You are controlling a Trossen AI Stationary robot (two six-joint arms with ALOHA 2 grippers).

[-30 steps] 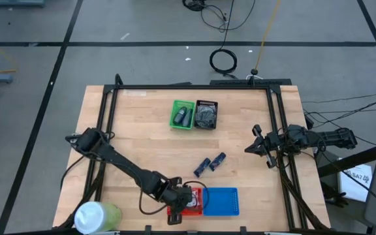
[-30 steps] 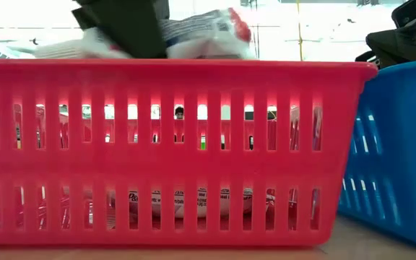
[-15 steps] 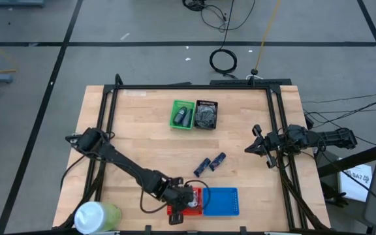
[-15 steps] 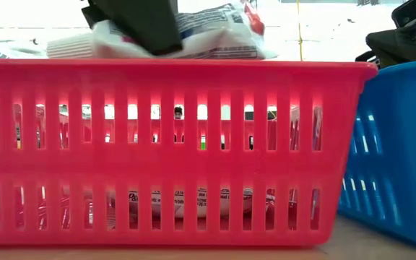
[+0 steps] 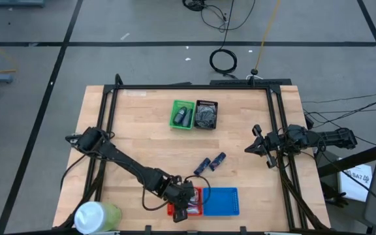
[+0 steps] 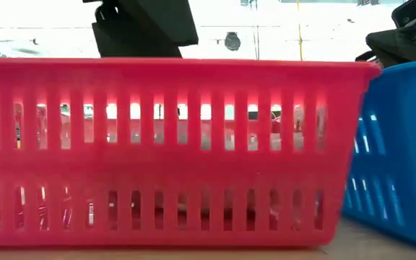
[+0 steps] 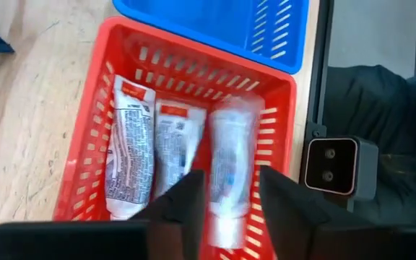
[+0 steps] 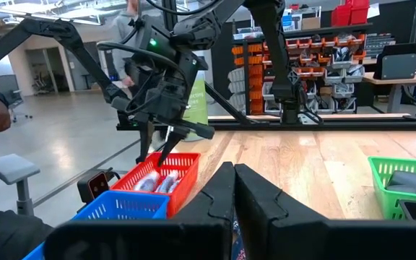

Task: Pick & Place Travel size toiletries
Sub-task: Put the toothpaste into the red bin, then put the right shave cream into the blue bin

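Three white-silver tubes lie side by side on the floor of the red tray (image 7: pixel 193 45): one (image 7: pixel 131 144), a second (image 7: pixel 173 144) and a third, blurred one (image 7: pixel 230 155). My left gripper (image 7: pixel 231 180) hovers open above that third tube, over the red tray (image 5: pixel 172 209) at the table's near edge, with nothing between its fingers. In the low view it (image 6: pixel 146 29) stands above the tray's rim. Two dark navy tubes (image 5: pixel 201 166) (image 5: pixel 219 158) lie on the table. My right gripper (image 5: pixel 248 149) waits shut at the right side.
A blue tray (image 5: pixel 222 201) stands against the red tray's right side. A green tray (image 5: pixel 183 115) and a black tray (image 5: pixel 206 113), both holding items, sit at the far middle. A large pale green-white cylinder (image 5: pixel 96 215) stands at the near left corner.
My left gripper has rolled at the wrist over the red tray and let go of the white-silver tube. The tube, held above the tray's rim before, has dropped into the tray beside the other two.
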